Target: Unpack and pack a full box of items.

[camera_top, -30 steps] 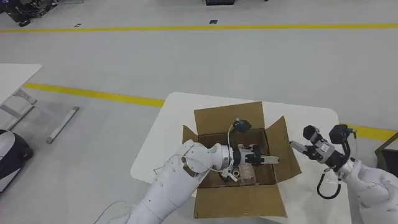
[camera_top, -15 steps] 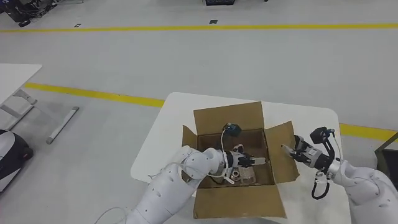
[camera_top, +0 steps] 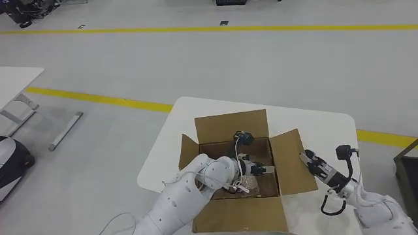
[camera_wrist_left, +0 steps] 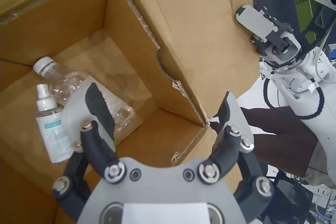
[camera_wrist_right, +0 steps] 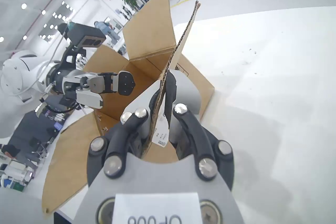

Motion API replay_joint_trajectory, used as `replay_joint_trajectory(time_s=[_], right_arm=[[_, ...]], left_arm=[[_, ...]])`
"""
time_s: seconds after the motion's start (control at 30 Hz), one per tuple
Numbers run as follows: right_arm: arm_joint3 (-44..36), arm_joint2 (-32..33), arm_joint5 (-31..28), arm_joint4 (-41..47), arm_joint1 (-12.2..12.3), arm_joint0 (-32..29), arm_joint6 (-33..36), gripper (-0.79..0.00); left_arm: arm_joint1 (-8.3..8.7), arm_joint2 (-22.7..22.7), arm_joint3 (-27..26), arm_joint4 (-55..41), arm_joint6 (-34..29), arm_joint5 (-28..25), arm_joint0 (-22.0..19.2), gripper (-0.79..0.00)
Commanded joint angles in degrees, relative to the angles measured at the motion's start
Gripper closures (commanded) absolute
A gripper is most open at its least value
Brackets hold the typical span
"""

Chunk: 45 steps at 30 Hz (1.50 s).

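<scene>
We are seeing, from the left wrist, a clear bottle (camera_wrist_left: 76,83) and a spray bottle (camera_wrist_left: 50,120) lying in the box (camera_wrist_left: 126,33), near our released left end effector (camera_wrist_left: 158,95). Our right end effector (camera_wrist_right: 164,93) is clenching the 3 o'clock flap (camera_top: 290,156). The box is sitting toward 6 o'clock on the white worktop (camera_top: 313,121)

Brown cardboard box (camera_top: 232,125), lower centre of top view, upright, four flaps splayed open. Inside on box floor (lower left of left wrist view): clear plastic bottle (camera_wrist_left: 65,79), white cap, lying flat; small white spray bottle (camera_wrist_left: 52,130) lying just beside it.
</scene>
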Motion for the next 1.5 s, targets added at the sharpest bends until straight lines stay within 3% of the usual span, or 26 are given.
replay_joint_trajectory(time_s=[0.0,0.2,0.7,1.23,1.47], right_arm=[[-0.3,0.31,0.93,0.86,0.03,-0.77,-0.5,0.0],[-4.25,1.68,2.63,2.29,0.48,-3.97,-0.84,0.0],[-5.43,2.1,4.54,0.8,0.69,-4.18,-0.35,0.0],[-21.62,8.09,16.51,7.07,1.27,-18.3,-10.74,0.0],[-25.77,9.71,19.57,8.53,1.59,-21.3,-7.94,0.0]], left_arm=[[0.03,0.09,-0.02,0.1,0.07,0.3,-0.05,-0.785],[0.16,0.18,-0.35,0.14,0.35,0.46,-0.2,-0.785],[0.22,0.23,-0.89,0.05,0.46,0.2,-0.18,-0.785],[0.22,0.23,-0.89,0.05,0.46,0.2,-0.18,-0.785],[0.22,0.23,-0.89,0.05,0.46,0.2,-0.18,-0.785]])
